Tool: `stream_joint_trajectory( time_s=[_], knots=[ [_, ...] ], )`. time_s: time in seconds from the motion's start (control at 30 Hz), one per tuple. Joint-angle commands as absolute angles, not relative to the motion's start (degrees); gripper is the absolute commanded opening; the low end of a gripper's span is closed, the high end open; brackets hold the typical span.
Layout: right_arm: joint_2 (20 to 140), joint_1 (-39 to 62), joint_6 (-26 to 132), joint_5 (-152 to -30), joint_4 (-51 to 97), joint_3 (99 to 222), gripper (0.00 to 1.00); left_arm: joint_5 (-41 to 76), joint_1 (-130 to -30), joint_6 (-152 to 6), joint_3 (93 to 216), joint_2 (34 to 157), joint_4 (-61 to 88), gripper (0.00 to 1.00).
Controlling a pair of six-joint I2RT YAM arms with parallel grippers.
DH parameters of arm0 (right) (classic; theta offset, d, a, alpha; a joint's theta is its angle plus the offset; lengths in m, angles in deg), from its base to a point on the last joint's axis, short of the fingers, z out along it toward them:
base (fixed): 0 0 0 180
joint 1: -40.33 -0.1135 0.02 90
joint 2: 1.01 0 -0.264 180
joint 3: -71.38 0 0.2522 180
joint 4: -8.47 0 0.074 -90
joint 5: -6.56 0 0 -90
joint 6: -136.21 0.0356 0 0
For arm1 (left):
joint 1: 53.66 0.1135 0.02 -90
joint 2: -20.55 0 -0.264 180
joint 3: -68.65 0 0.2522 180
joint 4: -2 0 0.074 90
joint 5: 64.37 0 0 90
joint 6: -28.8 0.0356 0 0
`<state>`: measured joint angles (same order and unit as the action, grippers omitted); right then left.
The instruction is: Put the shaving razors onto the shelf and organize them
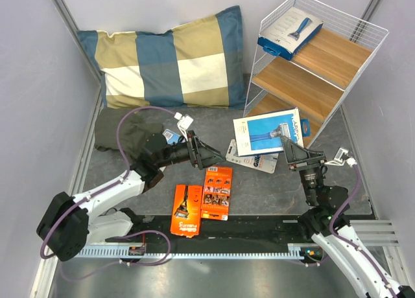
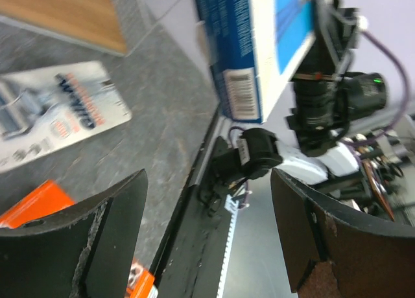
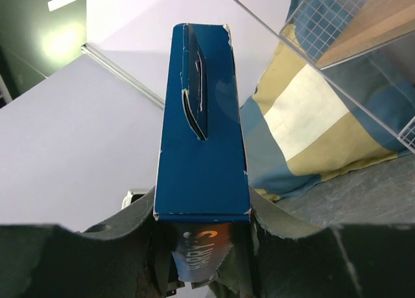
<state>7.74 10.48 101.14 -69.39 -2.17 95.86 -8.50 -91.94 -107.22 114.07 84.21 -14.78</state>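
My right gripper [image 1: 290, 146] is shut on a blue razor box [image 1: 269, 132] and holds it above the mat in front of the shelf [image 1: 321, 65]. In the right wrist view the box [image 3: 202, 129] stands between the fingers. A second blue box [image 1: 289, 31] lies on the shelf's top board. My left gripper [image 1: 209, 155] is open and empty above the mat, pointing right. Two orange cards [image 1: 216, 192] [image 1: 185, 210] lie side by side near the front. A clear blister pack [image 1: 254, 160] lies partly under the held box; it also shows in the left wrist view [image 2: 55, 113].
A blue-and-tan checked pillow [image 1: 168, 61] leans at the back left. A dark green cloth [image 1: 123, 133] lies in front of it. The black rail [image 1: 220, 230] runs along the mat's near edge.
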Motion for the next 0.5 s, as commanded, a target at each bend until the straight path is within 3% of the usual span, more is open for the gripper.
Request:
stream_joint_trajectory(
  time_s=[0.0,0.47],
  knots=[
    [8.22,10.45,105.7,-71.83,-10.2,94.81,0.23,-14.71,-91.89,-112.7,113.79,87.08,-33.44,0.83],
    [12.88,10.36,110.36,-76.76,-17.58,91.91,0.23,-15.77,-91.98,-118.77,116.25,96.93,-46.9,0.8]
  ],
)
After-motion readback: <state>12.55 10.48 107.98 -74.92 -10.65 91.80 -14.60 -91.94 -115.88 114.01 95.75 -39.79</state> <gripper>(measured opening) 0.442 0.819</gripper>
